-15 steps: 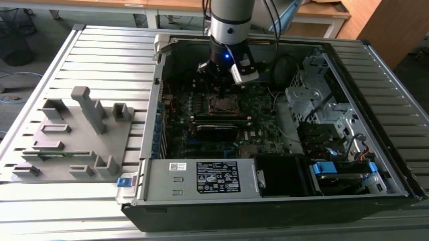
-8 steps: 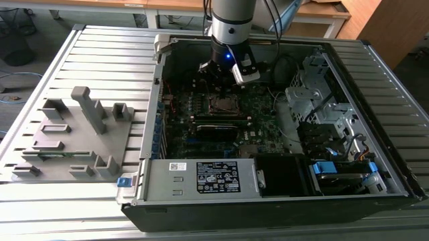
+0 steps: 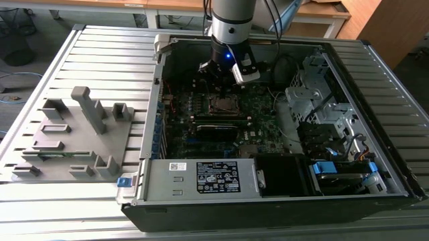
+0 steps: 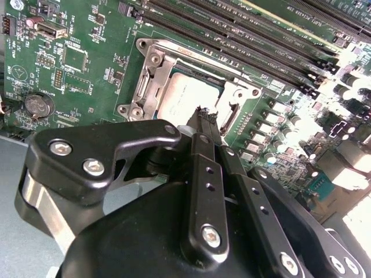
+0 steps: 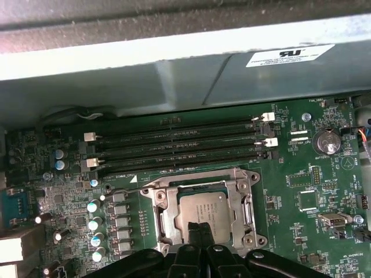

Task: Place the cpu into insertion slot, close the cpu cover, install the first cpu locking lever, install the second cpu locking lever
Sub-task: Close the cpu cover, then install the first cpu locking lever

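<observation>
The cpu (image 5: 204,209) lies flat in the insertion slot (image 3: 224,104), its grey metal face up. The silvery cpu cover (image 5: 240,200) lies down around it as a frame. In the second wrist view the cpu (image 4: 184,95) sits just beyond my fingertips. My gripper (image 4: 204,113) hangs straight above the socket, its two black fingers (image 5: 191,246) pressed together with nothing between them. A thin metal rod (image 5: 124,190) runs out from one socket corner; I cannot tell whether it is a latched locking lever.
Long black memory slots (image 5: 174,145) run beside the socket. The open case's metal wall (image 3: 157,100), drive cages (image 3: 322,110) and cables (image 3: 285,65) ring the board. A grey fixture tray (image 3: 74,135) stands on the slatted table at the exterior view's left.
</observation>
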Controlling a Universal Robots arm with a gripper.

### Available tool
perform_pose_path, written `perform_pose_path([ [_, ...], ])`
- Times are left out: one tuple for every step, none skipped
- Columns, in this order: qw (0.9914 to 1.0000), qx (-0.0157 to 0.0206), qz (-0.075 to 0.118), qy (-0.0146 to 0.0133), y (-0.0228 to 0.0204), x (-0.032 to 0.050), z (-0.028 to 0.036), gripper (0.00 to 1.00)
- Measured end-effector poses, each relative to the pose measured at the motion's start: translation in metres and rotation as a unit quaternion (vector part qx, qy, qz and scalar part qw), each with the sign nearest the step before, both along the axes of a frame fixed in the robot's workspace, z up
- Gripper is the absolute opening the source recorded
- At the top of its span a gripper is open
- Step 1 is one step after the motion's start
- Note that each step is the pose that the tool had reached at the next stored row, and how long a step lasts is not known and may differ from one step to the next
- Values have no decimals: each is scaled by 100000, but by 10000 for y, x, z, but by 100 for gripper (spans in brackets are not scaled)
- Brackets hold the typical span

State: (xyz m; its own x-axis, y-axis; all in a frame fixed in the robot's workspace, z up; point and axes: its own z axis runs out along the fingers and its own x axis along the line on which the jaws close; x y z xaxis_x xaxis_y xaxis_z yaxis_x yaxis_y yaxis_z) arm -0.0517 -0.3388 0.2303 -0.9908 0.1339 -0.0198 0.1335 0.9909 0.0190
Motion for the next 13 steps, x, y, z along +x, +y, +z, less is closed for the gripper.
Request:
perform_pose_path([
  [100000,-3,1,2,0,1,0,11],
  [100000,-6,-5,5,0,1,0,11],
  [100000,-6,-12,1,0,2,0,11],
  [100000,-4,-9,3,0,17,-3,11],
  [100000,-6,-10,3,0,31,-6,11],
  [100000,-5,-11,3,0,32,-7,11],
  [100000,-5,-10,0,0,32,-7,11],
  [100000,-1,-9,-1,0,32,-7,11],
  [100000,-1,-8,-1,0,32,-4,11],
  [100000,-5,-11,2,0,32,3,11],
  [100000,-3,-9,-1,0,32,11,11],
  [100000,-7,-11,3,0,32,16,11],
  [100000,4,-10,-4,1,32,18,11],
])
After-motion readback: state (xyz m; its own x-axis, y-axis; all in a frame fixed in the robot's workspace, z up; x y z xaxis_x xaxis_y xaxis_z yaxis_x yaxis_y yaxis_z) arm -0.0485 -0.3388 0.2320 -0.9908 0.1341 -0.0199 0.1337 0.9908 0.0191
